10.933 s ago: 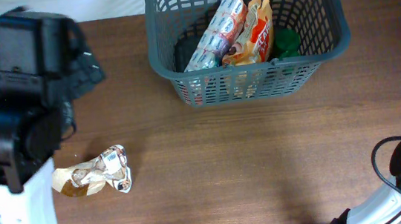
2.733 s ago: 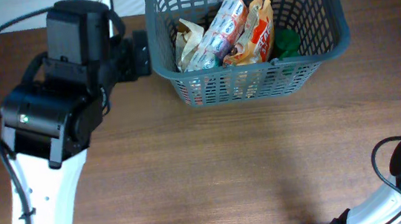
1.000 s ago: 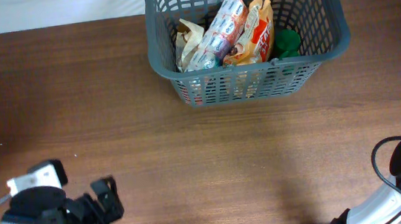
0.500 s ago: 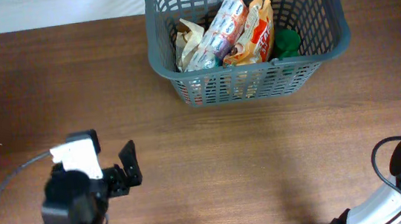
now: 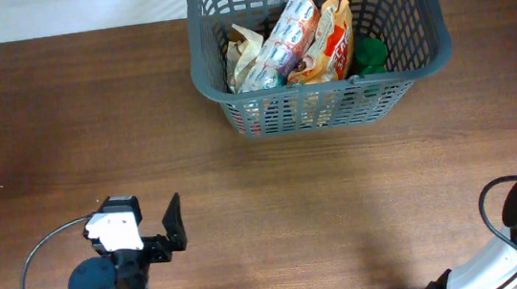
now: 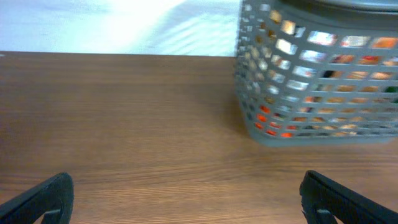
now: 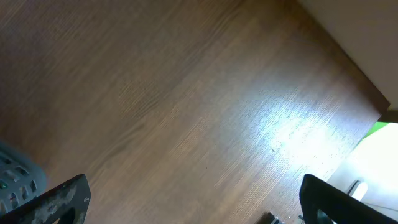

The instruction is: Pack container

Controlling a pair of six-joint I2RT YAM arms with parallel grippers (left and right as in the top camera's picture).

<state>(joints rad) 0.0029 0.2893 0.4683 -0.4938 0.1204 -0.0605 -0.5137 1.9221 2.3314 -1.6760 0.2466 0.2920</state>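
So our basket point(image 5: 317, 107) sits at the far edge of the table point(image 5: 342, 203), a bit right of the middle. It's upright with its mouth facing up, and its long side runs along that far edge. There are already a few packets point(image 5: 281, 41) lying in it.

We reckon it's stiff plastic and pretty light even with those bags inside. It probably slides easily on the smooth wood, so a nudge could push it around. If we had to grab it, the solid rim looks like the best spot, since the slotted walls might catch a fingertip.

The left gripper point(image 6: 189, 202) is over the near left part of the table, looking toward the basket. Its jaws are spread wide with nothing in them. The right gripper point(image 7: 193, 202) is spread just as wide and empty too, over bare wood.
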